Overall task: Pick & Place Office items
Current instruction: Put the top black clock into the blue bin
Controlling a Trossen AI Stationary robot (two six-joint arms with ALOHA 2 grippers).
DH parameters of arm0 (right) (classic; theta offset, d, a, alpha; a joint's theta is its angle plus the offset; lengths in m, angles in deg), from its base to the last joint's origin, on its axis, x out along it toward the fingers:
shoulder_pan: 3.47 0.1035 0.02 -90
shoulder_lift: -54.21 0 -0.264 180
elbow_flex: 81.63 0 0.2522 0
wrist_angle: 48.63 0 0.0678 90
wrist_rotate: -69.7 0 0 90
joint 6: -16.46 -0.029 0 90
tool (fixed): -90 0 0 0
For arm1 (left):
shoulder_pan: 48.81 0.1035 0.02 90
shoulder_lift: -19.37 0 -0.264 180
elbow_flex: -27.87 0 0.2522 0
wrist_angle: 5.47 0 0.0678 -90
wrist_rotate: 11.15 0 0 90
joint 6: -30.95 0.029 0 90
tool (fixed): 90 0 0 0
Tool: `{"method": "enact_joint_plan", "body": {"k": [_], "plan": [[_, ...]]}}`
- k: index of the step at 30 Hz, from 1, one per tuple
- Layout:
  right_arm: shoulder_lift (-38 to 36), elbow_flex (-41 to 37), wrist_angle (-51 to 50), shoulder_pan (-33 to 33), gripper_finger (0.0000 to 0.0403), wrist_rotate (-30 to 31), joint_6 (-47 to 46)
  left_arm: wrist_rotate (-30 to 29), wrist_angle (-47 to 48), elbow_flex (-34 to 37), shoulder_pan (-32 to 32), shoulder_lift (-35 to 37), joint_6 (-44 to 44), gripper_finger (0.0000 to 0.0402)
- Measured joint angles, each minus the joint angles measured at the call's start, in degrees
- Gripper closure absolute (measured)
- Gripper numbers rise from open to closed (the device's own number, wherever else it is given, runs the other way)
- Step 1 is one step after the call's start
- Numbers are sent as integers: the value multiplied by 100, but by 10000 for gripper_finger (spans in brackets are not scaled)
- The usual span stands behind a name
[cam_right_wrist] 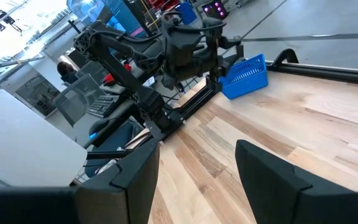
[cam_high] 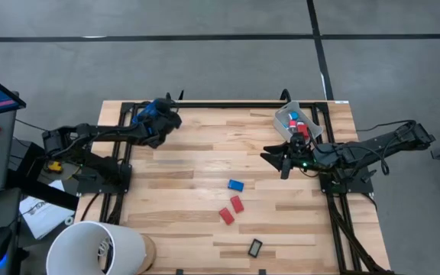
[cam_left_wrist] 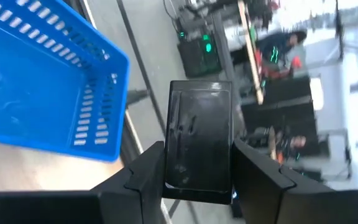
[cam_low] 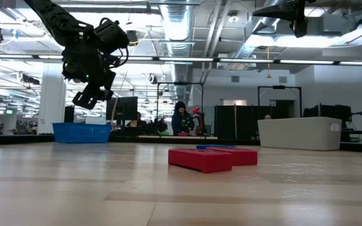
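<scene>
The left pincer [cam_left_wrist: 197, 180] grips by its flat sides a stiff, probably light and smooth black rectangle [cam_left_wrist: 199, 140] above the blue tray [cam_left_wrist: 48, 93], while the right pincer [cam_high: 277, 159] waits open over the counter [cam_high: 189, 191].

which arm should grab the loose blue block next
Right. Its hand is open and empty, nearer the blue block. The left hand holds a black rectangle by the blue tray.
</scene>
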Motion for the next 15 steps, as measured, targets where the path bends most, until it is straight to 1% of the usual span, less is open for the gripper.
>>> {"method": "enact_joint_plan", "body": {"k": [2, 10, 15], "plan": [[0, 0, -2, 0, 198, 0, -2, -43, 26, 0, 51, 0, -241, 250], [0, 0, 0, 0, 198, -1, -66, -238, 20, 0, 143, 0, -715, 250], [0, 0, 20, -4, 198, -2, -128, -281, -221, 0, 189, 0, -750, 250]]}}
